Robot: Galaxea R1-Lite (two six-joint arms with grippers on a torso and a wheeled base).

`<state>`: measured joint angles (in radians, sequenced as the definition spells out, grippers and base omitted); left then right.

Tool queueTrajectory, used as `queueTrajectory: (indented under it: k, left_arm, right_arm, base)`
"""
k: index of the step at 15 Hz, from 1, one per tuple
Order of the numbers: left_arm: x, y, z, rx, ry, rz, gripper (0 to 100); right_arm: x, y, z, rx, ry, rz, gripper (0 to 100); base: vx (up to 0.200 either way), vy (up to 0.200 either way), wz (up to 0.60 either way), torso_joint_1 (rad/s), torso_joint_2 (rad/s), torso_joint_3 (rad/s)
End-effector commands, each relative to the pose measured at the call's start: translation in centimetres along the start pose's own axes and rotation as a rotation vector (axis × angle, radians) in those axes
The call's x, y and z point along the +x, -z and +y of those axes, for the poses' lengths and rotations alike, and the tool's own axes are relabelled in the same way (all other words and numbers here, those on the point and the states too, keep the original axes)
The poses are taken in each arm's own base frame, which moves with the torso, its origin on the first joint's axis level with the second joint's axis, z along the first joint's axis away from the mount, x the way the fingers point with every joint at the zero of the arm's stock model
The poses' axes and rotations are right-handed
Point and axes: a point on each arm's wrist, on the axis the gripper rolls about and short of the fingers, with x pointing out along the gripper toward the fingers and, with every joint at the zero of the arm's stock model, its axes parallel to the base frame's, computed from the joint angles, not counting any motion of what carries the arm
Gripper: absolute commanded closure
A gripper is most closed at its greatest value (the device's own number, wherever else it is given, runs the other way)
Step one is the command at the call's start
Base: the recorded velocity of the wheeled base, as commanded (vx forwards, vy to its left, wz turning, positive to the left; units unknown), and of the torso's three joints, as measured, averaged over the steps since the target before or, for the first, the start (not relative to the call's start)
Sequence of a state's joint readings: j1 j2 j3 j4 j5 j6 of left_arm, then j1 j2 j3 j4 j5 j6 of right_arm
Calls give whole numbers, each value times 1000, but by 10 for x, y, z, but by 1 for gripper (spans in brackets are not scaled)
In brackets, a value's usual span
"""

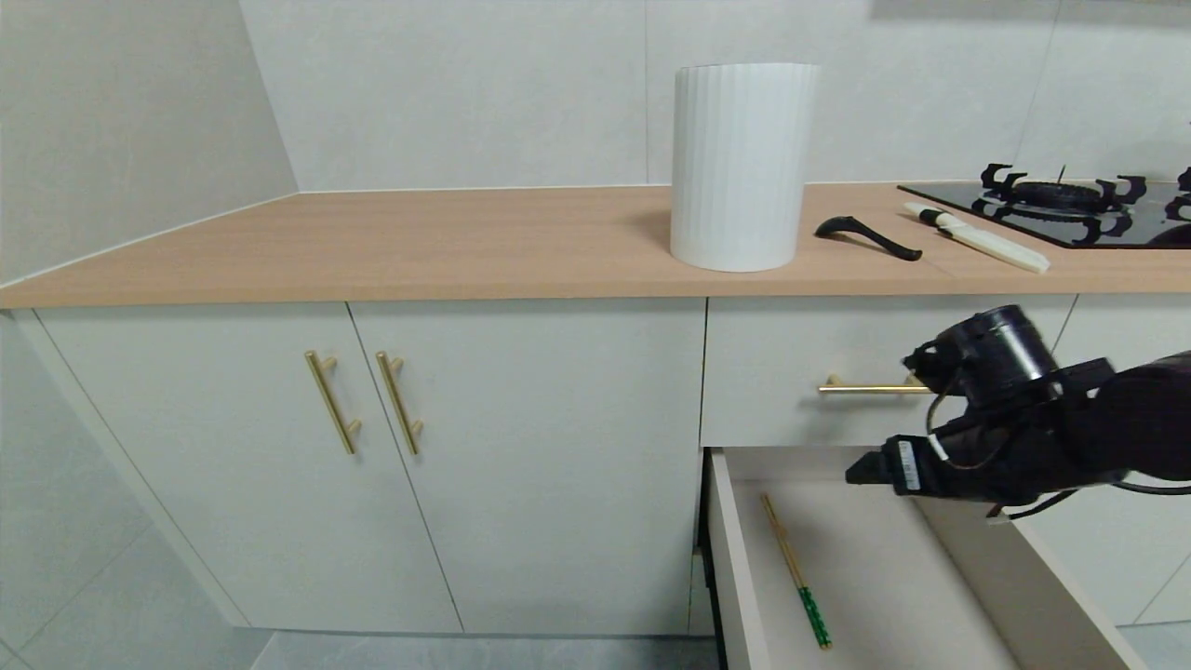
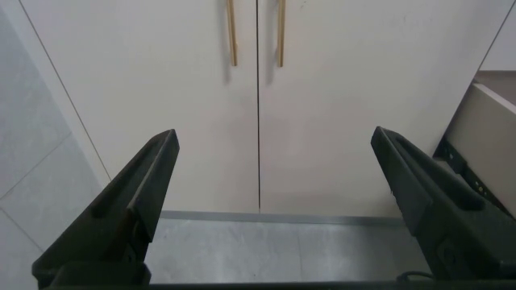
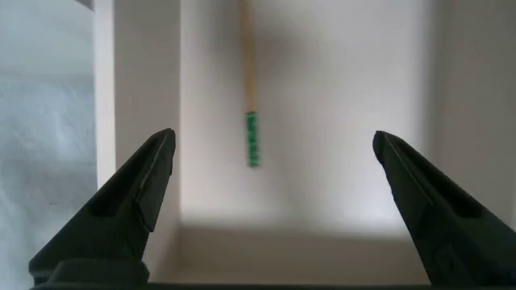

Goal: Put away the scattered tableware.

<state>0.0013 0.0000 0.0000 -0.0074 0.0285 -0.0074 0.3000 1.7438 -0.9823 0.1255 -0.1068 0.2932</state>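
Observation:
Wooden chopsticks (image 1: 796, 569) with green ends lie in the open drawer (image 1: 735, 558) at lower right; the right wrist view shows the chopsticks (image 3: 250, 113) on the drawer floor. My right gripper (image 1: 851, 475) hovers over the drawer's back part, open and empty, its fingers (image 3: 137, 201) spread wide. On the wooden counter (image 1: 419, 242) lie a black spoon (image 1: 865, 234) and a white knife (image 1: 977, 236) with a black band. My left gripper (image 2: 270, 201) is open and empty, low in front of the cabinet doors (image 2: 258, 105).
A tall white ribbed cylinder (image 1: 740, 166) stands on the counter left of the spoon. A black gas hob (image 1: 1070, 207) sits at the far right. Gold handles (image 1: 363, 402) mark the two cabinet doors, and a gold handle (image 1: 870, 387) marks the shut drawer above the open one.

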Motion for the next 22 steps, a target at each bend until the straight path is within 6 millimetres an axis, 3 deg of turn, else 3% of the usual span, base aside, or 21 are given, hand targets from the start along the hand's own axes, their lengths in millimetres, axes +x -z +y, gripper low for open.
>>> queueTrajectory:
  k: [1,7,15,22]
  left_arm:
    - [0,0,0,0,-1,0,0]
    - [0,0,0,0,-1,0,0]
    - [0,0,0,0,-1,0,0]
    - [0,0,0,0,-1,0,0]
  right_arm:
    - [-64,-6,-25,-22,-8,-136,0]
    - [-86,-7,-29,-16,-5,-210,0]
    - [-85,-6,-28,-19,-3,-204,0]
    - [-83,-4,-29,-38,1,-195,0]
  base:
    - [0,0,0,0,0,0]
    - [0,0,0,0,0,0]
    - [0,0,0,0,0,0]
    - [0,0,0,96,-357,-275]
